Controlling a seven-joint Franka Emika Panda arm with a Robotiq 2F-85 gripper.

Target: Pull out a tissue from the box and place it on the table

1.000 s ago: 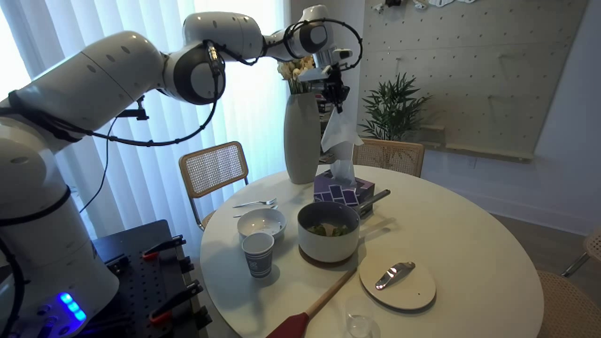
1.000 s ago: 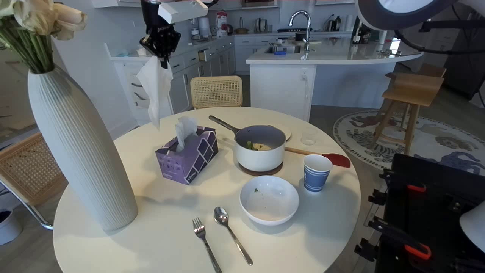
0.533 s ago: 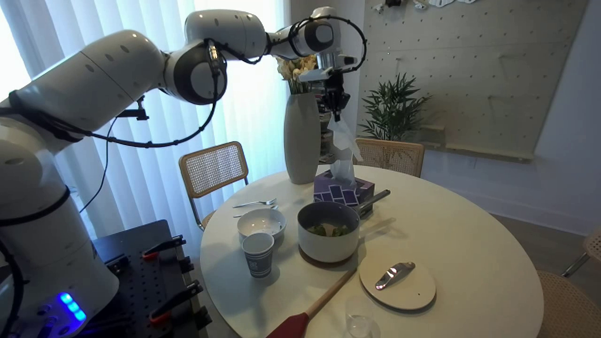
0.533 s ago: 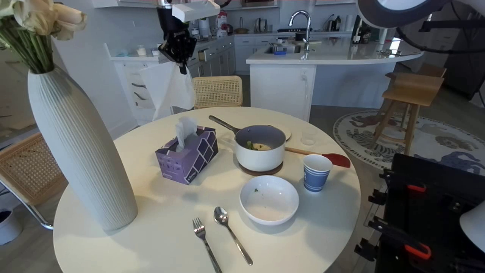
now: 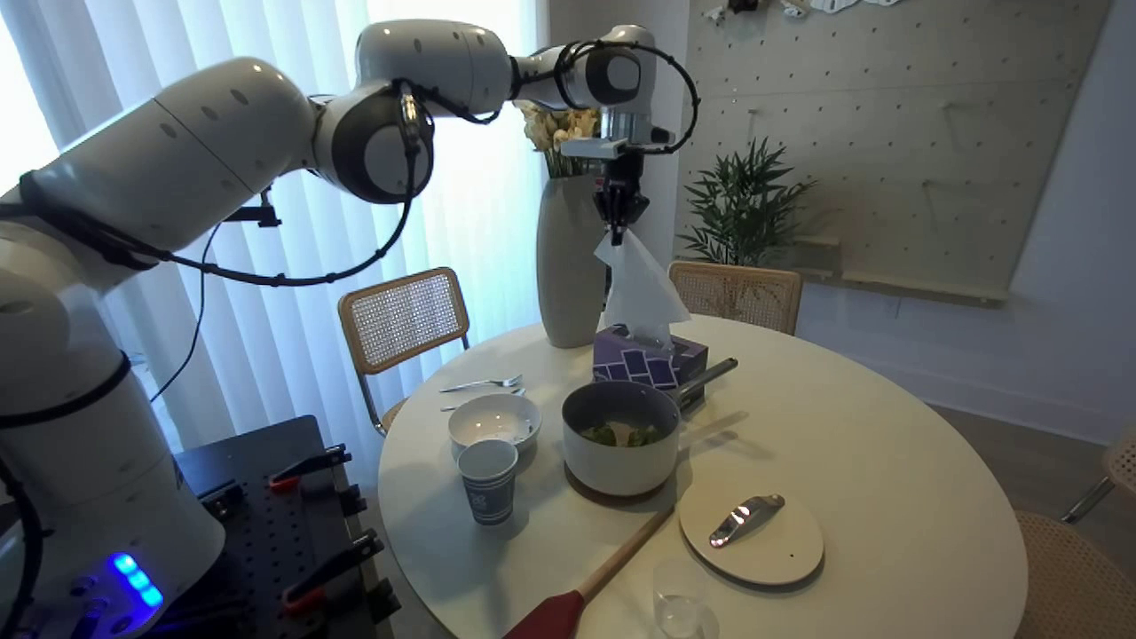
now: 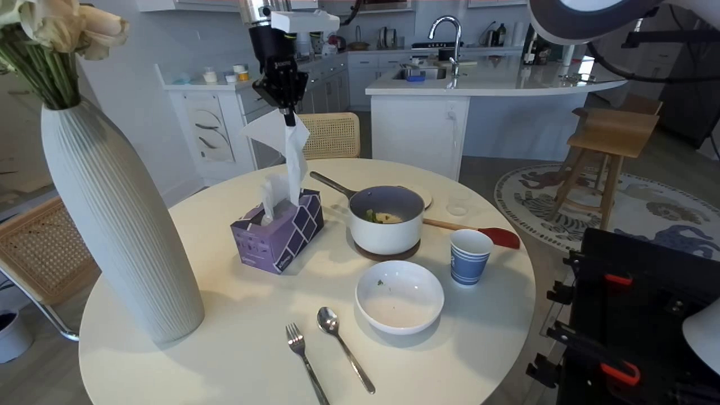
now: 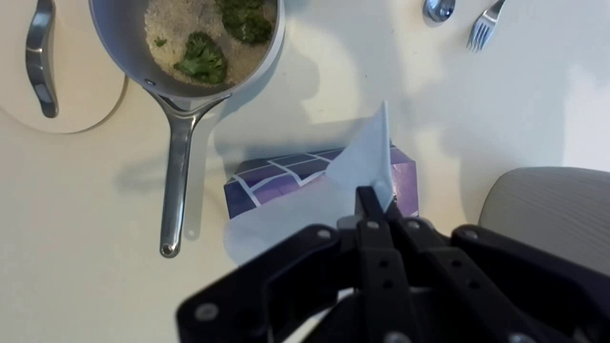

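The gripper (image 5: 616,238) is at upper centre in an exterior view, pointing down and pinching the upper part of the tissue (image 5: 642,288). The tissue hangs from it in the air, widening toward its lower edge, which overlaps the top of the box (image 5: 652,366) in that picture; whether the two touch I cannot tell. In an exterior view a second sheet (image 6: 274,196) stands up out of the top of the box, next to the hanging one in the frame. In the wrist view a corner of the tissue pokes up past the fingertips (image 7: 366,197), and the rest spreads to the lower left, covering part of the box. The box rests on the table (image 5: 887,461) near the pot (image 6: 387,236), which is at upper left in the wrist view with broccoli (image 7: 202,59) inside and its handle (image 7: 178,176) pointing down the frame. At the left edge of that view lies a pale disc (image 7: 81,83) with a metal bar (image 7: 40,62) on it. In an exterior view the vase (image 6: 129,225) fills the left side; a bowl (image 6: 399,301) and a cup (image 6: 469,261) stand right of centre, with a spoon (image 6: 344,346) and a fork (image 6: 307,365) at lower centre. A red-headed spatula (image 5: 552,616) lies at the bottom of an exterior view.
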